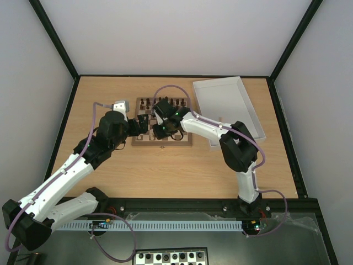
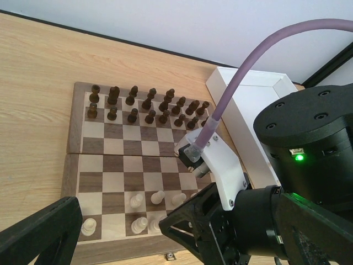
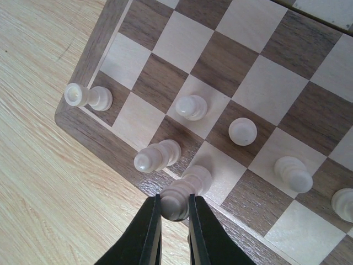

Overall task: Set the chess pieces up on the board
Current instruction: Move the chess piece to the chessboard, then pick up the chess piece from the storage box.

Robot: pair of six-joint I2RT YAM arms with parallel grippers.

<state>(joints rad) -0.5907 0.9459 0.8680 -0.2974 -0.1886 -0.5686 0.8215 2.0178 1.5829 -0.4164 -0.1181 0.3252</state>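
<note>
The wooden board [image 1: 185, 139] lies at the table's middle, with dark pieces on its far rows. In the right wrist view several cream pieces [image 3: 191, 107] stand on the squares near the board's corner [image 3: 74, 118]. My right gripper [image 3: 174, 202] is shut on the head of a cream piece [image 3: 187, 185] that stands on a pale edge square. In the top view it [image 1: 161, 130] is over the board's near rows. My left gripper [image 2: 121, 237] is open and empty over the board's near edge, with cream pieces [image 2: 139, 224] below it. In the top view it [image 1: 142, 125] is at the board's left side.
A white tray [image 1: 251, 113] lies to the right of the board, also in the left wrist view [image 2: 251, 83]. A black-and-white board [image 1: 171, 256] lies below the arm bases. The right arm [image 2: 309, 182] fills the right of the left wrist view.
</note>
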